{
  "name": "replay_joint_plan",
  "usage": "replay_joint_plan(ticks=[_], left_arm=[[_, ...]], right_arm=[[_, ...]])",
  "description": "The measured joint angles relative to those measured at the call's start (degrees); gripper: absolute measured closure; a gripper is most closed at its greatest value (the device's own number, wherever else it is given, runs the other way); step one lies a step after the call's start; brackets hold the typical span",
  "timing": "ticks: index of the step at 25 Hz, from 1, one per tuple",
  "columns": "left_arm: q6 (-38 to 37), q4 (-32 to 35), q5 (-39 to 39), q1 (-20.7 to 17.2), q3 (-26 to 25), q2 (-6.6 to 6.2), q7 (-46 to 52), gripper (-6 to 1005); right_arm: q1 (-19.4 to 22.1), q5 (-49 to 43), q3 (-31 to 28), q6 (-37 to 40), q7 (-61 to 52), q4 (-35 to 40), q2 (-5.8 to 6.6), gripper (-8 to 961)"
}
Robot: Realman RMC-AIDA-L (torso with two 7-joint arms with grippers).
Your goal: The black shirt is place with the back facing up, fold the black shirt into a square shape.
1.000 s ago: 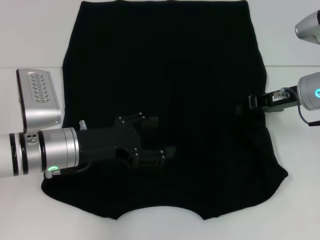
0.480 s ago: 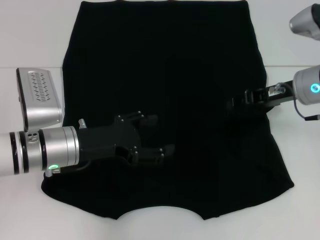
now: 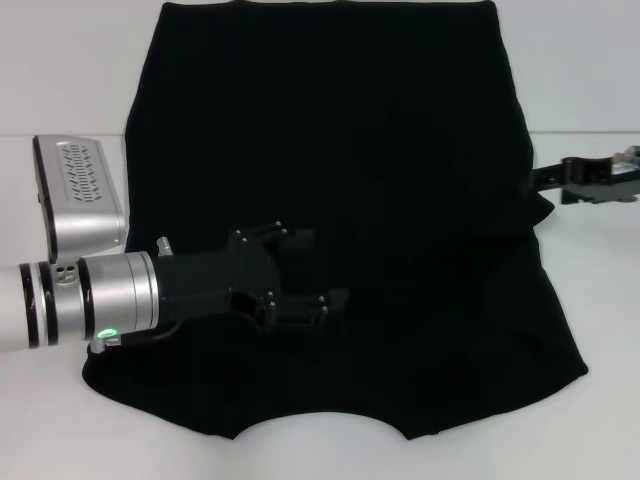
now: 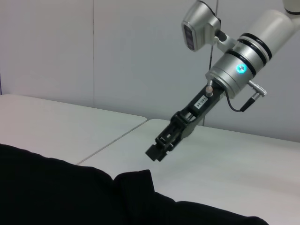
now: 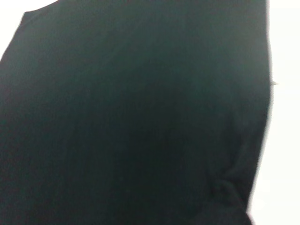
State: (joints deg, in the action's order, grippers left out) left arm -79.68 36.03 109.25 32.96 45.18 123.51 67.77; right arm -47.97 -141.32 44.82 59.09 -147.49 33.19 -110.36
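The black shirt (image 3: pixel 340 150) lies spread flat on the white table, its curved neckline toward me. My left gripper (image 3: pixel 330 270) hovers low over the shirt's lower left part, open, with only flat cloth under it. My right gripper (image 3: pixel 537 180) is just off the shirt's right edge, holding nothing. From the left wrist view the right gripper (image 4: pixel 153 152) hangs in the air above bare table, past a small raised bump of the shirt (image 4: pixel 133 180). The right wrist view is filled by the shirt (image 5: pixel 140 117).
The left arm's silver housing (image 3: pixel 80 195) sits over the table at the left. The white table (image 3: pixel 600 420) shows bare on both sides of the shirt, with a seam (image 3: pixel 60 135) running across it. A pale wall (image 4: pixel 117 56) stands behind.
The right gripper went inward over the shirt's right edge, then drew back right, off the cloth. A small bump stays at that edge. The left arm has not moved.
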Motion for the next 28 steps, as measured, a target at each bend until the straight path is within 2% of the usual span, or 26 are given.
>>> replay_joint_plan(ticks=[4, 12, 23, 28], left_arm=[[0.0, 0.0, 0.0, 0.0, 0.0, 0.06, 0.0, 94], [0.4, 0.3, 0.0, 0.0, 0.0, -0.07, 0.0, 94], [0.9, 0.4, -0.1, -0.4, -3.0, -0.18, -0.3, 94], [1.0, 0.2, -0.1, -0.5, -4.3, -0.48, -0.4, 94]], right_arm=[[1.4, 0.0, -0.5, -0.6, -0.4, -0.3, 0.40, 233], [1.3, 0.1, -0.2, -4.2, -0.2, -3.5, 0.05, 237], [-1.3, 1.9, -0.3, -12.7, 1.5, -4.4, -4.50, 237], [-2.5, 9.3, 0.0, -13.3, 6.7, -4.4, -5.31, 237]])
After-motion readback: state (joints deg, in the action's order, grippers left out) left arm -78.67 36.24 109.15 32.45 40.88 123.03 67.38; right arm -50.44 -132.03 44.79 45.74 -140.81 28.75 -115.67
